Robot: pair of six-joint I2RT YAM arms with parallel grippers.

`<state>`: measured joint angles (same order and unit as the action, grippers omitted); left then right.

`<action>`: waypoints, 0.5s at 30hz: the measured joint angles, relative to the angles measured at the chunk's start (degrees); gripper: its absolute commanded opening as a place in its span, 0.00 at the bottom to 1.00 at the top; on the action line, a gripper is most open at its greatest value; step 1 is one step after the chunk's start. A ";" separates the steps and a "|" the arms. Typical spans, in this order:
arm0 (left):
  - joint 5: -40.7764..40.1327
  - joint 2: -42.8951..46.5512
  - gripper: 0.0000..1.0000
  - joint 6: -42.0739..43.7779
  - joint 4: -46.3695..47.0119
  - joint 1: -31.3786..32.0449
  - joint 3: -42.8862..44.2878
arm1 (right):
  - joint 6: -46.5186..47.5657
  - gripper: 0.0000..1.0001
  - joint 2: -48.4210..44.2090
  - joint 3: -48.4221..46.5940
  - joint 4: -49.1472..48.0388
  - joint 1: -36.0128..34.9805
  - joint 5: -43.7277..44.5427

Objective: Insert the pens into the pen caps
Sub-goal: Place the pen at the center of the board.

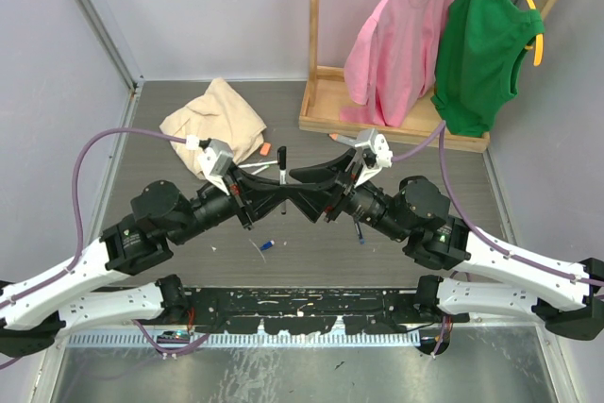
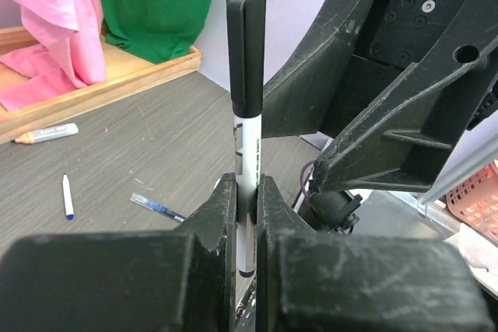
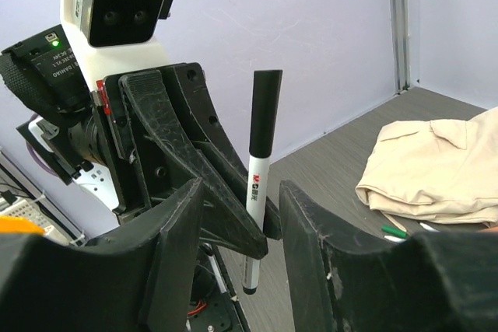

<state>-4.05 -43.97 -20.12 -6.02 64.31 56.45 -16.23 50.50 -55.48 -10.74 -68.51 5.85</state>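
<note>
Currently, mid-table and off the surface: the left gripper (image 2: 247, 192) is clamped tight on the lower barrel of a slim white-barrelled marker pen (image 2: 247, 145) and holds it upright. A long black plastic cap (image 2: 247, 44) sits on the upper end, seated flush as far as I can tell. The right gripper (image 3: 241, 190) faces it with its jaws partly apart, one on each side of the pen. It touches nothing and carries nothing.

Judgement: this pen looks capped. An upright hold offers the opposite arm a straight line to press a cap on.

Loose on the grey table (image 1: 311, 261):
- a short white pen with a blue tip (image 2: 68, 196)
- a thin dark blue pen (image 2: 159, 207)
- a grey pen with an orange end (image 2: 47, 134), beside the wooden rack base (image 2: 117, 75)

A crumpled beige cloth (image 1: 212, 125) lies far-left. Likely next: pass this pen to the right gripper.
</note>
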 measured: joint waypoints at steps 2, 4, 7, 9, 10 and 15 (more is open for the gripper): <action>0.90 -0.31 0.00 0.00 0.02 0.00 0.02 | 0.04 0.48 0.00 0.00 0.00 0.00 0.02; 1.57 -0.57 0.00 0.00 0.02 0.00 0.26 | 0.04 0.47 0.00 0.00 0.02 0.00 0.04; 2.43 -0.81 0.00 0.00 0.07 0.00 0.66 | 0.04 0.46 0.00 0.00 0.00 0.00 0.17; 2.97 -0.81 0.00 0.00 0.15 0.00 0.70 | 0.04 0.45 0.00 0.00 0.02 0.00 0.44; 3.13 -0.81 0.00 0.00 0.15 0.00 0.70 | 0.04 0.44 0.00 0.00 0.02 0.00 0.52; 4.22 -0.81 0.00 0.00 0.15 0.00 0.70 | 0.04 0.36 0.04 0.00 0.02 0.00 1.33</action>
<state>0.16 -44.77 -20.12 -5.87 64.31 57.14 -16.19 50.54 -55.48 -10.72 -68.51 7.18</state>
